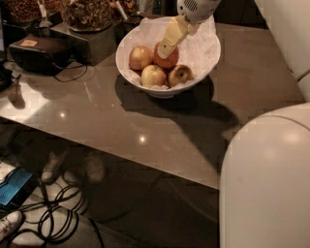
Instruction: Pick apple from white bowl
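The white bowl (145,88), lined with crumpled white paper, stands at the back of the brown table (121,121). It holds several apples. The deep-red apple (170,61) lies at the bowl's middle back. Smaller yellow-red apples lie at its left (140,57), front (153,76) and right (179,74). My gripper (163,51) reaches down from the upper right into the bowl, and its yellowish tip rests against the top left of the red apple, hiding part of it.
Dark containers of nuts (87,14) stand behind the bowl on the left. A black device (38,51) with a cable lies at the table's left. My white body (266,184) fills the lower right. Cables (53,213) lie on the floor below the table's front edge.
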Motion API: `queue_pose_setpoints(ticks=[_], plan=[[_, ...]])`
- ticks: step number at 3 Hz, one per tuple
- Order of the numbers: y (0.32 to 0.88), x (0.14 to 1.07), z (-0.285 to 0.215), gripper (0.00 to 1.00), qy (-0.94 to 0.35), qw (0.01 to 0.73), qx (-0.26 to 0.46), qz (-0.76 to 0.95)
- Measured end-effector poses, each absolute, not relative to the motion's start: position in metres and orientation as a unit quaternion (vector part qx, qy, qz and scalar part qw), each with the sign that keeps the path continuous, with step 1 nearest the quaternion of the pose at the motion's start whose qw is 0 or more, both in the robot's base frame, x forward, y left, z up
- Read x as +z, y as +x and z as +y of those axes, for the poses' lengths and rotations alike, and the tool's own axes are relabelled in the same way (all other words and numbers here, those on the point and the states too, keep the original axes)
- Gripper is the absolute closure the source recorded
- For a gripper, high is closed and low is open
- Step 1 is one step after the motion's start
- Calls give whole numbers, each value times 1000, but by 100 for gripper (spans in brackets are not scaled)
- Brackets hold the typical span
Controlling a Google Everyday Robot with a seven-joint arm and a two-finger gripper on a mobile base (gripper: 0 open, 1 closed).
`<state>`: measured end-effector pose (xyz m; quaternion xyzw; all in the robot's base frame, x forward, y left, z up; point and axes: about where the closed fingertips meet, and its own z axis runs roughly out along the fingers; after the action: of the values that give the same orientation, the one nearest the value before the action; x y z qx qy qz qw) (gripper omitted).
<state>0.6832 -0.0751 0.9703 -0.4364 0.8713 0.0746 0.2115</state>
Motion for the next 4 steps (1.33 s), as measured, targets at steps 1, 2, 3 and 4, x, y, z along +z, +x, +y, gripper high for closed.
queue_pose_setpoints(ticks=[1,2,3,4], plan=[[685,965,-74,21,-439,207,76,871],[688,959,-73,21,-439,203,78,872],[692,954,-69,21,-443,197,77,871],[701,947,-68,25,-443,189,70,873]])
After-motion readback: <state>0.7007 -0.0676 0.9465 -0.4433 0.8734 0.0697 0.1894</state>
